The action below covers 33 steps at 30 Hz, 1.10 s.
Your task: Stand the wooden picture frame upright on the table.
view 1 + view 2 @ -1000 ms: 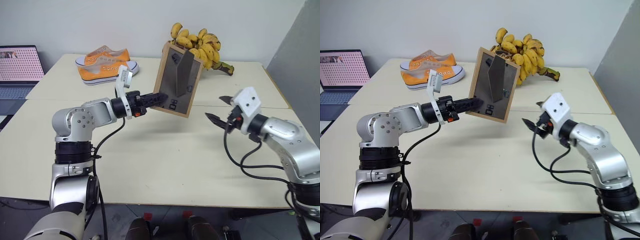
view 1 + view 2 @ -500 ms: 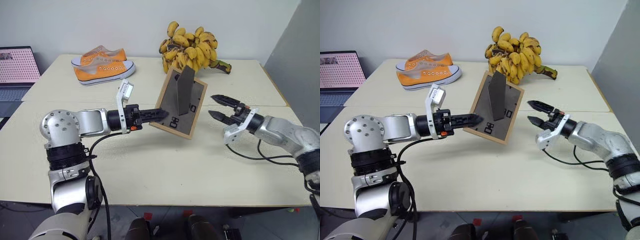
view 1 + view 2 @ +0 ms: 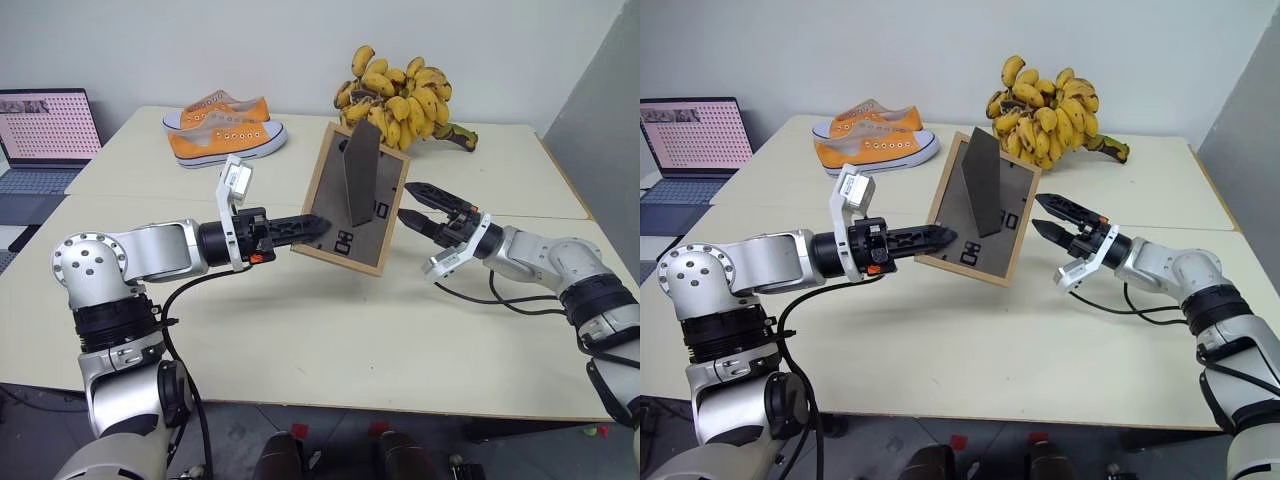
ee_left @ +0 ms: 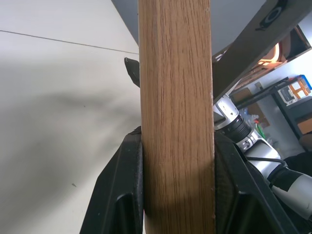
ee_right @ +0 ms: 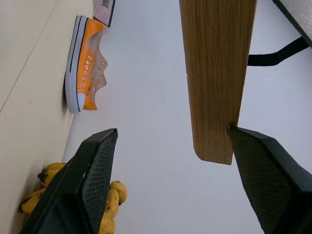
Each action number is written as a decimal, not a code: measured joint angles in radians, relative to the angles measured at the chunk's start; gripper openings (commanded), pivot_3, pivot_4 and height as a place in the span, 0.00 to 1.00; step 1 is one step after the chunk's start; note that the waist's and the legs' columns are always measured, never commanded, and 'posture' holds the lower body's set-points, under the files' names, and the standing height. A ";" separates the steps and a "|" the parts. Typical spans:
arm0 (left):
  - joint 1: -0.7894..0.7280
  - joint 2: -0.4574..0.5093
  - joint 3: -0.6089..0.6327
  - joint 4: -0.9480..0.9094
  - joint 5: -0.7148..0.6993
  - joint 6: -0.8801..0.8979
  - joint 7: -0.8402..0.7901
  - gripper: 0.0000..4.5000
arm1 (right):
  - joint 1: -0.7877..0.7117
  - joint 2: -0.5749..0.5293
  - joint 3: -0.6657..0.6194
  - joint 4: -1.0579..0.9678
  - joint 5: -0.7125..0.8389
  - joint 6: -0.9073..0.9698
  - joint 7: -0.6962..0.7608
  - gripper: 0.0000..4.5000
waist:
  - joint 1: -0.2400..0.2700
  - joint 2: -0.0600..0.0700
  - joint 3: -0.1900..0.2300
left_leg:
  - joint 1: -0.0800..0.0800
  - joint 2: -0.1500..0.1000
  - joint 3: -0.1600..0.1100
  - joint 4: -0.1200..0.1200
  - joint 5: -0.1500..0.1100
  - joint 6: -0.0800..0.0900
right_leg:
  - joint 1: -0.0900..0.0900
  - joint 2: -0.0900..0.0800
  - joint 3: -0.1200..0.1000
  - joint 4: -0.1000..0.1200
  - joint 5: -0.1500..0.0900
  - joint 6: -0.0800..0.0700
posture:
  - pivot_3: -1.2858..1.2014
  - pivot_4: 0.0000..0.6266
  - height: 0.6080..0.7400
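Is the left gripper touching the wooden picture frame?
Touching. In the left wrist view both black fingers of the left gripper press against the wooden picture frame, with no gap visible.

the table (image 3: 330, 340) is a broad pale cream top, with a seam running across it from side to side. near the far edge, toward the far left corner, a pair of orange sneakers (image 3: 225, 128) with white soles lies side by side. a bunch of yellow bananas (image 3: 405, 92) rests at the far edge, toward the far right corner. the near half of the top is bare.
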 measured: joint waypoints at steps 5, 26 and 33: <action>0.029 0.048 -0.096 0.004 -0.105 -0.071 0.091 0.29 | -0.039 -0.011 -0.002 0.010 0.005 -0.012 -0.006 0.84 | 0.002 0.000 0.000 | 0.000 0.000 -0.001 0.000 0.000 0.000 | 0.000 0.000 -0.001 0.000 0.000 0.000 | 0.52 0.24 1.00; 0.046 0.151 -0.297 0.000 -0.311 -0.269 0.151 0.29 | -0.065 0.045 -0.003 0.003 0.033 -0.016 0.003 0.84 | 0.003 0.000 0.000 | 0.000 -0.001 -0.003 0.001 0.001 0.001 | 0.001 0.000 -0.002 0.001 0.000 0.000 | 0.52 0.24 1.00; 0.047 0.182 -0.317 -0.018 -0.339 -0.295 0.144 0.29 | -0.066 0.045 -0.003 0.007 0.032 -0.018 0.002 0.54 | 0.003 0.000 0.000 | 0.000 -0.001 -0.003 0.001 0.001 0.001 | 0.001 0.000 -0.002 0.001 0.000 0.000 | 0.52 0.24 1.00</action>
